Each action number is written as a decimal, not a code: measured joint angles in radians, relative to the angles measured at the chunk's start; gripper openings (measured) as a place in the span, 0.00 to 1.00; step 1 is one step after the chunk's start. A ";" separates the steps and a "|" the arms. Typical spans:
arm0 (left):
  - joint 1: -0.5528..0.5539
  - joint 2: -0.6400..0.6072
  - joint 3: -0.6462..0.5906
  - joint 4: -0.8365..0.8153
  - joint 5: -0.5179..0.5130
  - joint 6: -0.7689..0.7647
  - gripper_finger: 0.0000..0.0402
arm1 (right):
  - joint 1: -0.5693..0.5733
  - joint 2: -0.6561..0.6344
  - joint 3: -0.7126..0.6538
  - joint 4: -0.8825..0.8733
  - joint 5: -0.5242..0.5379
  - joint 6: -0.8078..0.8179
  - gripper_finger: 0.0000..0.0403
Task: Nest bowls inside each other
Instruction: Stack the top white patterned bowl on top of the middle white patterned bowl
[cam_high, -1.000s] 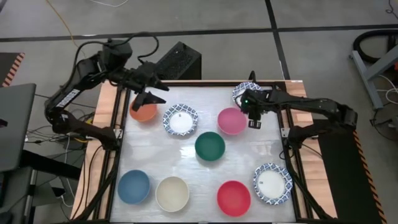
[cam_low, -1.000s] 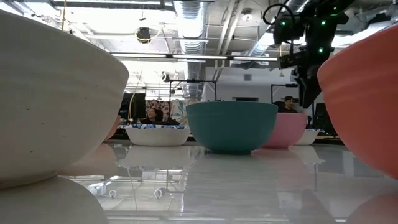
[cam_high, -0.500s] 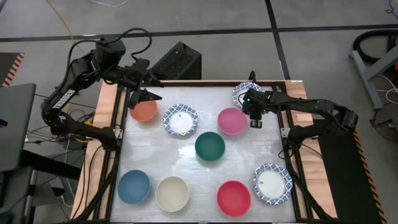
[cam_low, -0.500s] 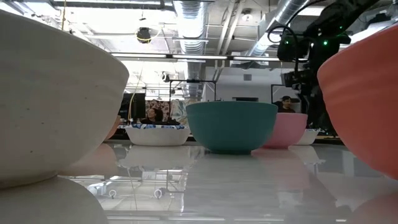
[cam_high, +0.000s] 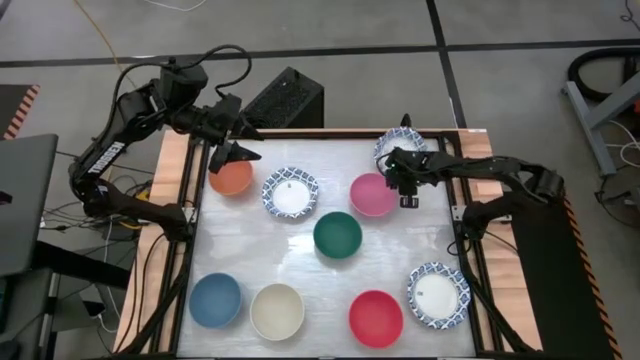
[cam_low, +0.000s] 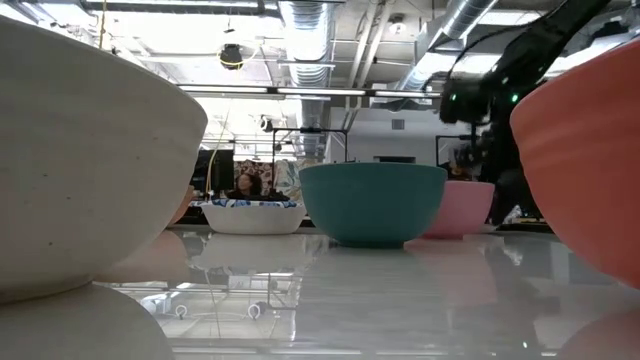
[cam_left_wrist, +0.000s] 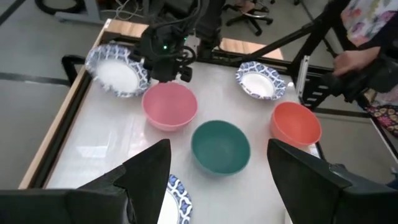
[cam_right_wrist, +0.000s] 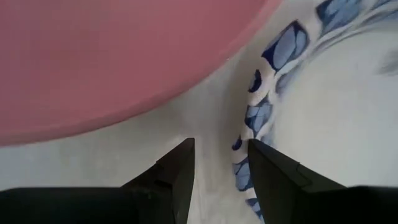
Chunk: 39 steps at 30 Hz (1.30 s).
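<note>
Several small bowls stand on the white table (cam_high: 250, 250): orange (cam_high: 231, 178), pink (cam_high: 372, 194), dark green (cam_high: 337, 235), blue (cam_high: 215, 300), cream (cam_high: 277, 311), red (cam_high: 375, 318), and three white ones with blue patterned rims (cam_high: 291, 193) (cam_high: 437, 294) (cam_high: 390, 148). My right gripper (cam_high: 406, 196) hangs low, pointing steeply down between the pink bowl (cam_right_wrist: 93, 56) and the far patterned bowl (cam_right_wrist: 336, 112). It is open, its fingers just above that bowl's rim (cam_right_wrist: 252, 124). My left gripper (cam_high: 236, 152) is open, high over the orange bowl's far edge.
Each bowl rests on its own base, apart from the others. Wooden rails and black frame posts (cam_high: 190, 215) border the table left and right. A person's arm (cam_left_wrist: 357, 59) shows beyond the table. Bare table lies between the middle bowls and the near row.
My right gripper has sunk toward the table beside the pink bowl, rolling a little; its finger gap looks unchanged. Only the far patterned bowl has moved, slightly.
</note>
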 joint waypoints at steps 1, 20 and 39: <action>0.000 0.000 0.000 -0.006 -0.005 -0.002 0.64 | 0.001 0.024 0.000 0.002 0.021 0.008 0.41; 0.000 0.000 0.000 -0.019 -0.026 -0.054 0.64 | 0.052 0.047 0.188 -0.190 0.174 0.205 0.01; 0.000 0.000 -0.068 -0.016 -0.077 -0.304 0.64 | -0.245 -0.233 0.258 -0.413 -0.100 1.298 0.33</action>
